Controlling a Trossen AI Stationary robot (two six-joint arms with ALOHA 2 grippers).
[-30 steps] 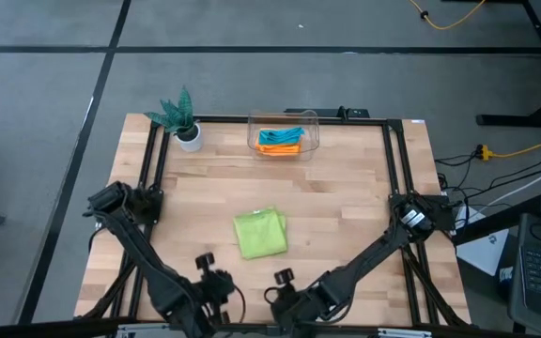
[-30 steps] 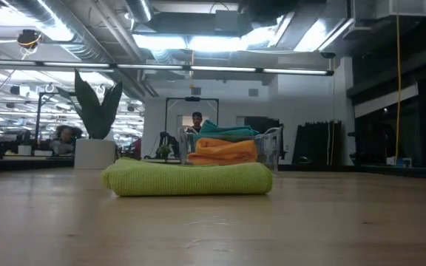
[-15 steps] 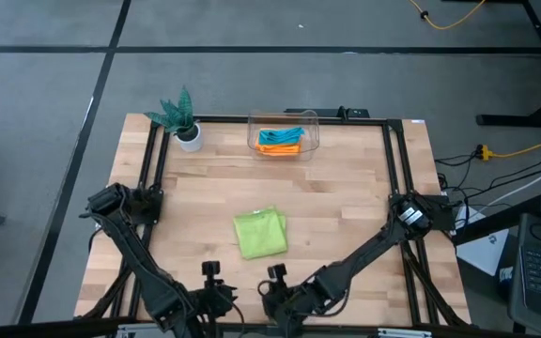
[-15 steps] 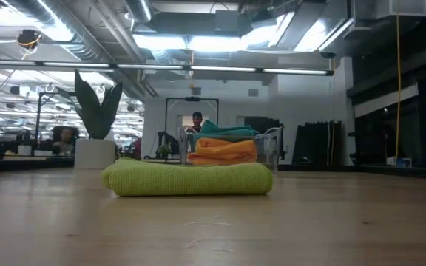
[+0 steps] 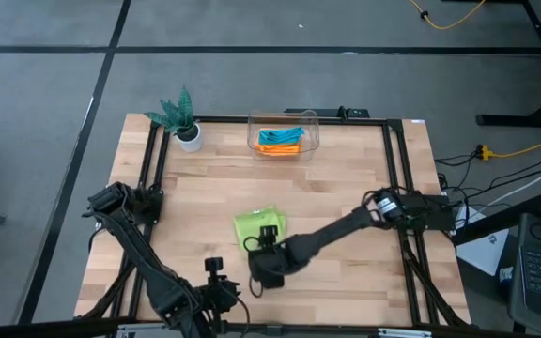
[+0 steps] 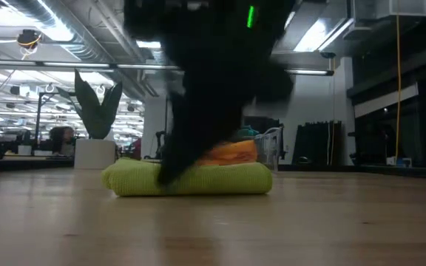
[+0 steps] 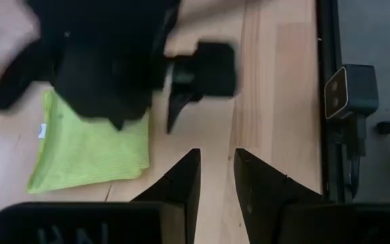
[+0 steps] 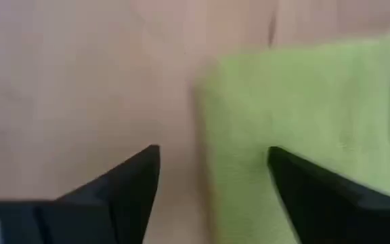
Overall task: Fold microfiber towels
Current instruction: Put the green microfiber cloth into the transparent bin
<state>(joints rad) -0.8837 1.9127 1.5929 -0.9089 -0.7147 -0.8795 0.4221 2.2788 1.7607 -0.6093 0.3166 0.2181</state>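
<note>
Cloth like this green towel (image 5: 258, 226) looks light, soft and floppy; folded into a thick pad, it should give under the fingers and slide easily on the bare wood table (image 5: 346, 188). A pinch through all the layers at the near edge seems the best hold, since a grab at the top layer alone would likely undo the fold.

The towel lies right in front of the right gripper (image 5: 269, 252), whose jaws stand wide and empty, one fingertip (image 8: 279, 163) over the towel's edge, the other over bare wood. The left gripper (image 7: 216, 166) waits behind and to the side, jaws narrow with a slim gap, holding nothing.

Beyond the towel, well past the right gripper, a clear bin (image 5: 285, 133) holds orange and teal towels (image 5: 280, 139). A potted plant (image 5: 182, 117) stands far off at the table's corner. Nothing lies between gripper and towel, though the left gripper sits close to the right arm's path.
</note>
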